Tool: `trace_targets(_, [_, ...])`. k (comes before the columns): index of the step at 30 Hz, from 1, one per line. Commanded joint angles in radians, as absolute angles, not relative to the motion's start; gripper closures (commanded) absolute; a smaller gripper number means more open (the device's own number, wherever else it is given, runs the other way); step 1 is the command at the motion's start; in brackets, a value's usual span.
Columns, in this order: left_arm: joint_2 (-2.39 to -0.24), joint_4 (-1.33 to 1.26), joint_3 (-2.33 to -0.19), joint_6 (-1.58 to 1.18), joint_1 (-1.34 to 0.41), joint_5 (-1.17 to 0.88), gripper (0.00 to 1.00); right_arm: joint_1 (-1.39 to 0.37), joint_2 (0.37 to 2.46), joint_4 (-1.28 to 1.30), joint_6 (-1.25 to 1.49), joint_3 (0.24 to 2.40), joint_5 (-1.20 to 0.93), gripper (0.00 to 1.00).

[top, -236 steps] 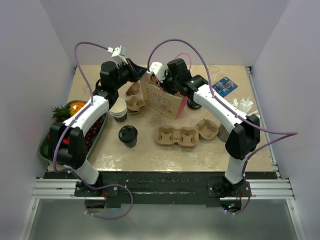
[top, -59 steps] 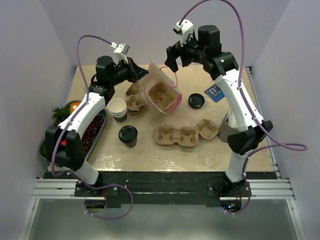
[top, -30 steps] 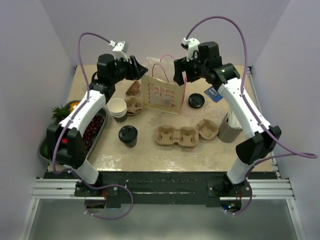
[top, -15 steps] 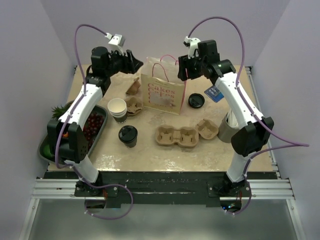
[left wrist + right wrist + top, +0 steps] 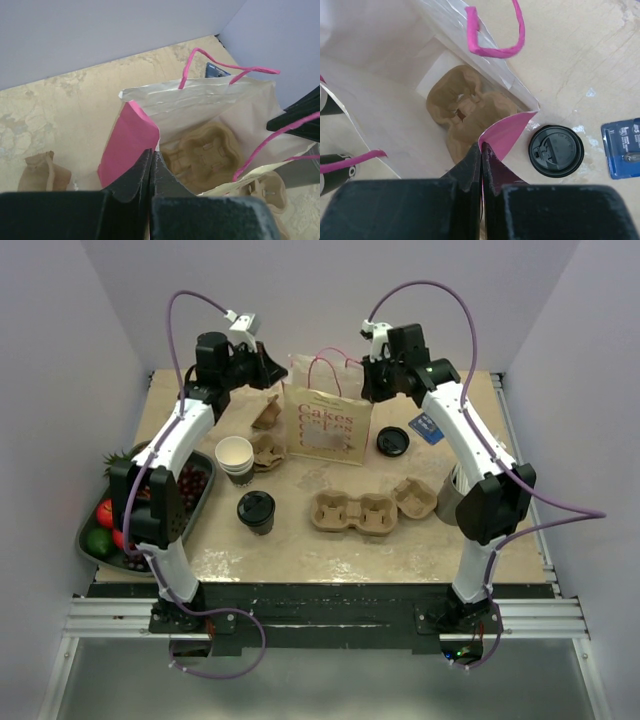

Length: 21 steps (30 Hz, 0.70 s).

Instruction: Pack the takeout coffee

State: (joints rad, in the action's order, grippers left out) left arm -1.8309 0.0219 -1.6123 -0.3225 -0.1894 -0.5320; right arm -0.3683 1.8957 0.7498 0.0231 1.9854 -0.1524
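Top external: the paper bag (image 5: 328,430) stands upright at the 12 o'clock end of the desk (image 5: 300,558), mouth up. The left pincer (image 5: 272,371) is at the bag's 10 o'clock corner and the right pincer (image 5: 371,385) at its 2 o'clock corner.

Left wrist: the pincer is narrow, fingers pressed together on the bag's rim beside the pink side fold (image 5: 125,147). Right wrist: same story, fingers closed flat on the pink edge of the opposite fold (image 5: 506,131). I read both as pinching the bag and spreading its mouth.

Inside the bag: one moulded cup carrier (image 5: 462,107) lies on the bottom, also clear in the left wrist view. I see no cup in it.

The takeout coffee (image 5: 256,511) sits lidded and upright on the desk, at about 7 o'clock from the bag and well apart from it. Neither pincer is near it. The stacked cups (image 5: 236,458) are just at its 11 o'clock. A loose lid (image 5: 393,441) lies at the bag's 3 o'clock, and spare carriers (image 5: 352,512) sit at its 6 o'clock.

Progress, my judgement: the bag is open and standing with the carrier loaded, so preparation looks done. The main step is not yet done, since the coffee is unpacked. Left to do: free one pincer, fetch the coffee, and lower it upright into a carrier pocket. The bag may slump once one corner is let go.
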Motion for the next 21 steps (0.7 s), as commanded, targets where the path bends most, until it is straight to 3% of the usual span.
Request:
trace_targets(1, [-1.747, 0.018, -1.625, -0.33, -0.198, -0.577, 1.0, -0.371, 1.847, 0.744, 0.005, 2.071, -0.183, 1.0])
trace_targets(14, [-1.577, 0.11, -1.68, -0.308, -0.204, -0.601, 1.0, -0.373, 1.81, 0.845, 0.032, 2.344, -0.222, 1.0])
trace_targets(21, [-1.562, 0.109, -1.689, -0.313, -0.232, -0.578, 1.0, -0.371, 1.779, 0.879, 0.052, 2.344, -0.242, 1.0])
